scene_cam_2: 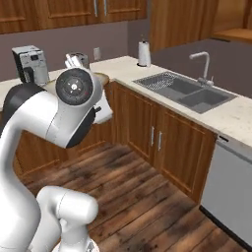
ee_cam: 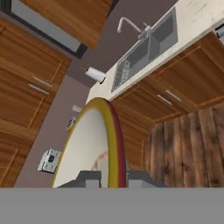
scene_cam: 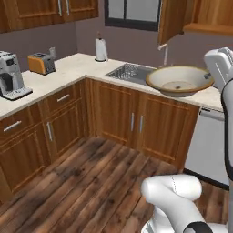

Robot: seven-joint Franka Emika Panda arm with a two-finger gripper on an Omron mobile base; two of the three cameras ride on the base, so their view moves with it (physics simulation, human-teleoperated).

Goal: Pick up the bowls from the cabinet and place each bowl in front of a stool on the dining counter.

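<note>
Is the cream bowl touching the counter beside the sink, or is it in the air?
Cannot tell. In the left base view the cream bowl overlaps the counter, so no gap or contact shows plainly.

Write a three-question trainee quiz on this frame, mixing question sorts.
1. True or false: the claw is shut on the rim of the wide cream bowl with the tan rim.
2. Which stands nearest the grey steel sink? A: silver coffee machine; B: white paper towel roll; C: orange toaster.
3. Fill in: the wall cabinet door above the sink stands ____.

Key: 1 true; 2 B; 3 open.
</note>
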